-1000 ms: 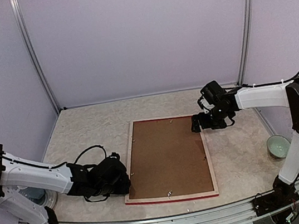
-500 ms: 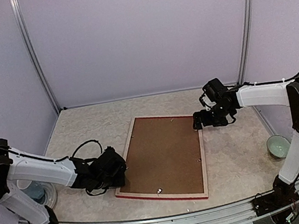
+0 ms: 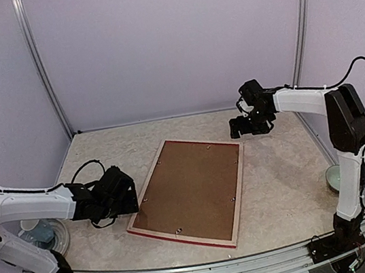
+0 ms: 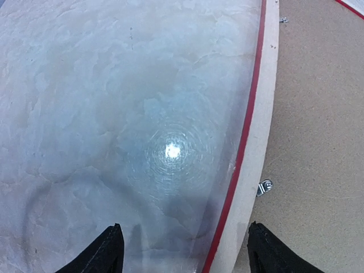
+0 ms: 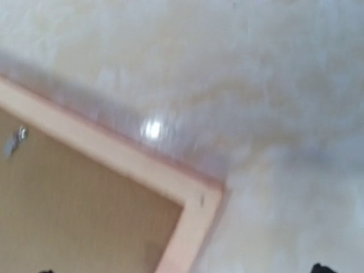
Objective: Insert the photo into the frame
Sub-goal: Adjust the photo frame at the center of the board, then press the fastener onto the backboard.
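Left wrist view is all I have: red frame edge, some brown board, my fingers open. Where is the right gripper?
Observer: The right gripper is at the frame's far right corner, jaws open, holding nothing.
Operator: See the photo anywhere?
Observer: Not in any view. The frame lies back up, and the brown backing board fills it.
Operator: Clutter on the right side?
Observer: A green bowl sits at the right edge of the table, partly behind the right arm.
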`<state>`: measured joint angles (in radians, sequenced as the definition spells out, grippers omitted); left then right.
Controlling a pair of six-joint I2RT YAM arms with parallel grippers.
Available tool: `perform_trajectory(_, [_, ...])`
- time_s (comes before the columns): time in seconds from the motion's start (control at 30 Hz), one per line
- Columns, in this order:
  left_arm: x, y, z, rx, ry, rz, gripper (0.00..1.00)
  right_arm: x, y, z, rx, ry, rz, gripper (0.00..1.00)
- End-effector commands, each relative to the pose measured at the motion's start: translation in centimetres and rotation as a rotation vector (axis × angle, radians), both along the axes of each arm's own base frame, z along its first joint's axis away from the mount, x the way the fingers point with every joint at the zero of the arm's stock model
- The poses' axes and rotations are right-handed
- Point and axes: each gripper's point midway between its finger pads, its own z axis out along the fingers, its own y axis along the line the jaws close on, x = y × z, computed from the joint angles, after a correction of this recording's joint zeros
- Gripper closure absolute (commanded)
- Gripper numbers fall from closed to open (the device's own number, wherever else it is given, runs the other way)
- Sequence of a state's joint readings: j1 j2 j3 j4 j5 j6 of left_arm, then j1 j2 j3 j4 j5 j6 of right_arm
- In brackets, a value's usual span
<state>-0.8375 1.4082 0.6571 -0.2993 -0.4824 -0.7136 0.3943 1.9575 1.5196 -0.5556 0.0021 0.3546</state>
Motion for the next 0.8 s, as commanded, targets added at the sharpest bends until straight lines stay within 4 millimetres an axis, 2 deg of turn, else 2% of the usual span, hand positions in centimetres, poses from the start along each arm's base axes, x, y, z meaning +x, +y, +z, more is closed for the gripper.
perform_trajectory(0.0, [-0.3, 0.0, 2.3, -0.060, -0.035, 0.002, 0.23, 2.0, 0.2, 0.0, -0.046, 0.011, 0.050, 0.02])
perform_trajectory(0.13, [-1.5, -0.8, 2.9, -0.110, -0.026, -0.032, 0.19, 3.7, 1.6, -0.5, -0.045, 0.020, 0.112, 0.02])
perform_trajectory(0.23, [-2.3, -1.0, 2.6, -0.109, -0.014, -0.037, 0.17, 4.7, 3.2, -0.5, -0.020, -0.003, 0.193, 0.01])
perform_trajectory(0.37, [-2.5, -1.3, 1.8, -0.118, 0.005, -0.036, 0.16, 6.1, 4.3, -0.5, -0.028, -0.046, 0.272, 0.01])
perform_trajectory(0.6, [-1.2, -1.3, 1.4, -0.112, -0.005, -0.017, 0.13, 7.4, 6.4, -1.4, -0.052, -0.134, 0.447, 0.01])
perform_trajectory(0.77, [0.0, -1.7, 1.3, -0.116, -0.016, -0.006, 0.10, 7.9, 8.2, -2.0, -0.003, -0.157, 0.530, 0.04])
